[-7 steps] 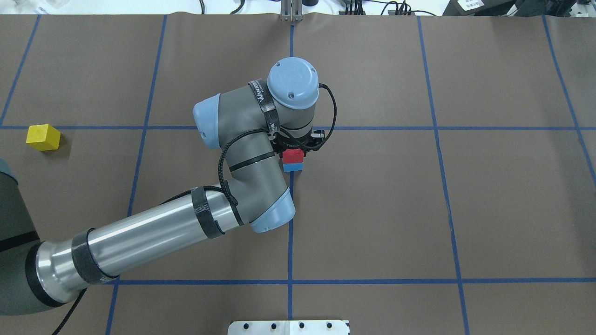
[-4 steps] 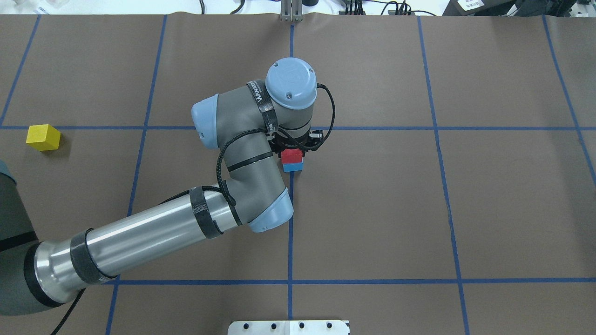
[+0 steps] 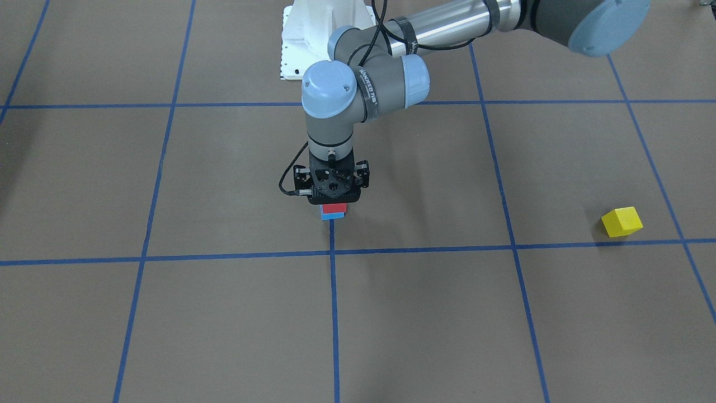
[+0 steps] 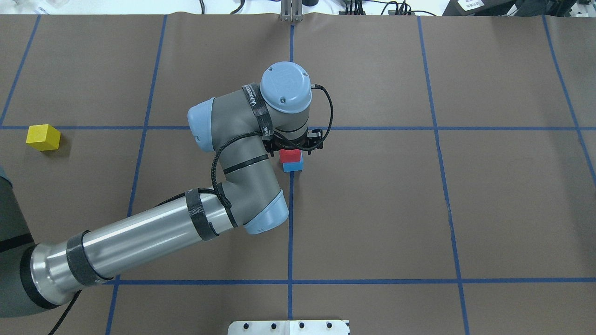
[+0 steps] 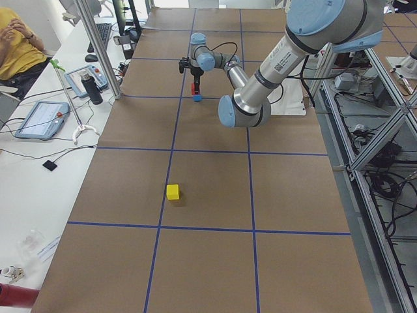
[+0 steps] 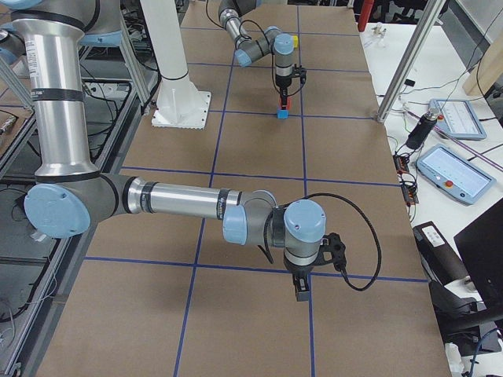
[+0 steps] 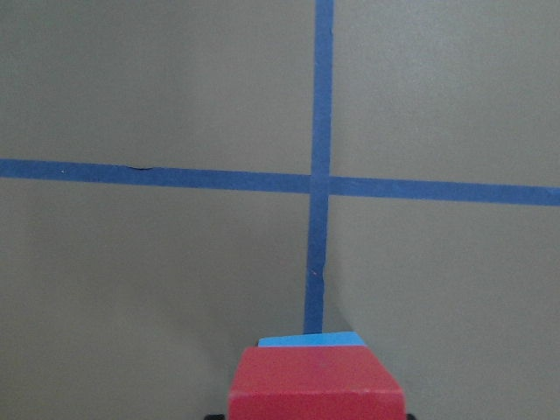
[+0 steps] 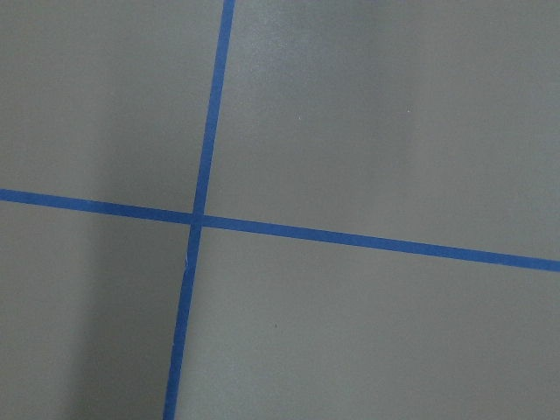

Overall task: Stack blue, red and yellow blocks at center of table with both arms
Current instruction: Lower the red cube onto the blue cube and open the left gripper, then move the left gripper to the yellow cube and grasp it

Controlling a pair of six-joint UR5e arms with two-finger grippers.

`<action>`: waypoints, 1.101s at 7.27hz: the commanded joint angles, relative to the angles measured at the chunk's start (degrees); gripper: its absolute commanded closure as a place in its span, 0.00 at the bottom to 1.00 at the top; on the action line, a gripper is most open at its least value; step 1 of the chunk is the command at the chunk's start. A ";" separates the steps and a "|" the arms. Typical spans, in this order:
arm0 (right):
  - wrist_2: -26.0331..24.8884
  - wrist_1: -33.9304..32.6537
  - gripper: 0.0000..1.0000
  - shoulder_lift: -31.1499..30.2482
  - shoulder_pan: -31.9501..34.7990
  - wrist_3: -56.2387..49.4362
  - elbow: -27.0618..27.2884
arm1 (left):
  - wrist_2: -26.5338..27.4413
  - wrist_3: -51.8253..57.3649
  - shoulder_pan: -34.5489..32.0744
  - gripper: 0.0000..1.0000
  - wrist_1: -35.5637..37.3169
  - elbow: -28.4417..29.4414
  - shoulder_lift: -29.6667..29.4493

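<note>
A red block (image 4: 289,156) sits over a blue block (image 4: 293,166) at the table's center crossing, shifted slightly to one side of it. Both also show in the front view, red (image 3: 334,208) over blue (image 3: 331,216). My left gripper (image 4: 291,151) points straight down over them and is opening around the red block (image 7: 315,383), which fills the bottom of the left wrist view with the blue block's top (image 7: 311,339) just behind. The yellow block (image 4: 43,137) lies alone at the far left. My right gripper (image 6: 300,294) shows only in the right side view; I cannot tell its state.
Blue tape lines (image 4: 291,232) divide the brown table into squares. The white robot base plate (image 4: 288,327) is at the near edge. Tablets (image 5: 40,119) and a seated person (image 5: 16,45) are beside the table on my left.
My left wrist has shifted slightly to the left. The red block has moved a little left with it, over the blue block. The yellow block has not moved.
</note>
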 commanded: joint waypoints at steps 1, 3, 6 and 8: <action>-0.01 0.00 0.01 0.19 0.00 0.00 -0.07 | -0.30 1.12 -0.14 0.00 0.53 -3.07 -0.04; -0.01 0.00 0.01 0.19 0.00 0.00 0.02 | -0.48 8.19 -2.41 0.00 7.43 -9.38 1.01; 0.07 0.00 0.01 0.19 0.00 0.09 0.11 | -9.50 33.01 -15.47 0.00 9.94 -26.17 20.46; -0.01 0.00 0.01 0.19 0.00 0.09 0.11 | -12.68 52.63 -25.32 0.00 8.45 -26.83 30.50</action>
